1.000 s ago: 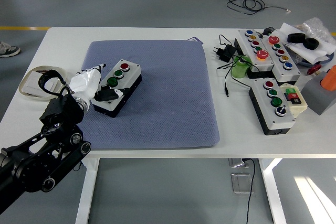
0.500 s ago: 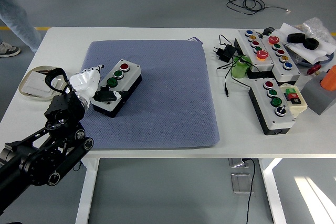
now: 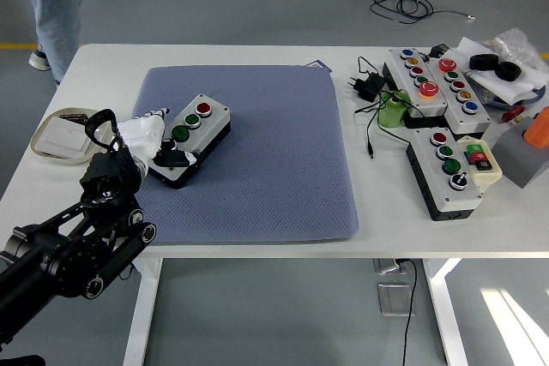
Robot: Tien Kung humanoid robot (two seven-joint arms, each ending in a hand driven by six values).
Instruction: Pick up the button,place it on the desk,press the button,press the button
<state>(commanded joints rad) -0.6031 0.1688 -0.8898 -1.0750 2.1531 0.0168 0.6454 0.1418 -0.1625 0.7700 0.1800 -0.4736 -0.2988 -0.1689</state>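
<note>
Button box point(image 3: 190, 141) with its red, green and black controls lies flat on the grey mat point(image 3: 257, 160), toward the mat's left side, not yet picked up, and you are in the picking-up step. Your left hand point(image 3: 153, 136) is at the box's near-left end, white fingers point(image 3: 146, 126) lying against its side and a dark fingertip over the black control at the near end; the fingers seem loosely curled against the box, not clamped around it. Your right hand is out of view. Next, you need to close your left hand on the box and pick it up. Other button boxes point(image 3: 444, 169) sit well apart at the right.
</note>
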